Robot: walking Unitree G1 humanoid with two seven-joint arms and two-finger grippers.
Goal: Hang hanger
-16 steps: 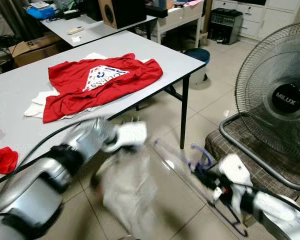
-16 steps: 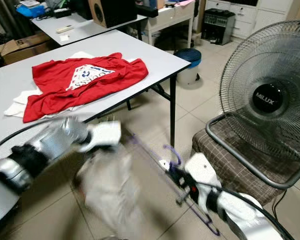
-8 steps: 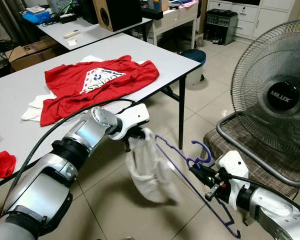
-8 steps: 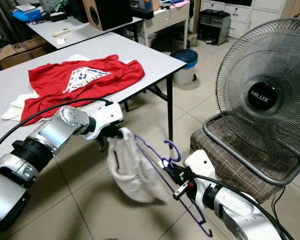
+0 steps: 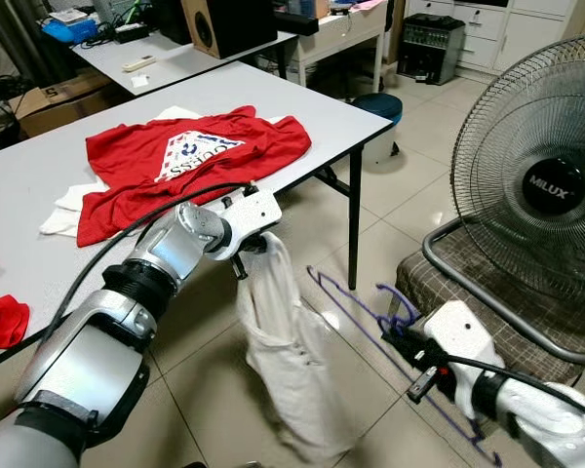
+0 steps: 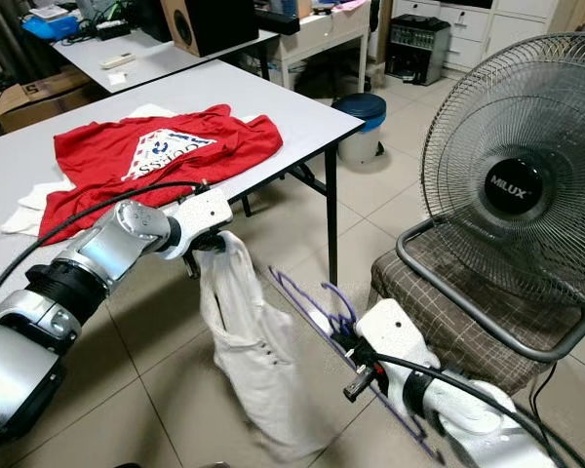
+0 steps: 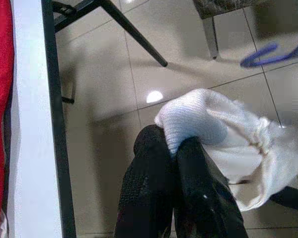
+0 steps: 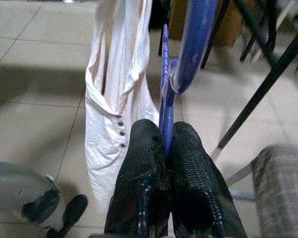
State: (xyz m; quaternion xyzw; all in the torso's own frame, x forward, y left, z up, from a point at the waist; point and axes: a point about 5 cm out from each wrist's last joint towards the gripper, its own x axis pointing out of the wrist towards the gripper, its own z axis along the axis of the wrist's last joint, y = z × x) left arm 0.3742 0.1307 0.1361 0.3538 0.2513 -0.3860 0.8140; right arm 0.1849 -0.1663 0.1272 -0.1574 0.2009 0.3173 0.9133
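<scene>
My left gripper (image 5: 252, 246) is shut on the top of a white garment (image 5: 283, 356) that hangs down over the tiled floor just in front of the grey table's edge. In the left wrist view the black fingers (image 7: 154, 193) pinch a bunched white fold (image 7: 198, 121). My right gripper (image 5: 409, 351) is shut on a purple hanger (image 5: 370, 314), held low to the right of the garment; its bar slants toward the cloth without touching it. The right wrist view has the hanger (image 8: 165, 94) rising from between the fingers (image 8: 144, 183) with the white garment (image 8: 114, 94) beyond.
A grey table (image 5: 302, 102) on the left carries a red shirt (image 5: 190, 156) over white cloth. A large standing fan (image 5: 541, 185) sits on a checked stool (image 5: 468, 292) at the right. A blue bin (image 5: 383, 107) stands behind the table.
The hanger has stayed about where it was. The garment now hangs longer and straighter from my left gripper, which moved slightly left.
</scene>
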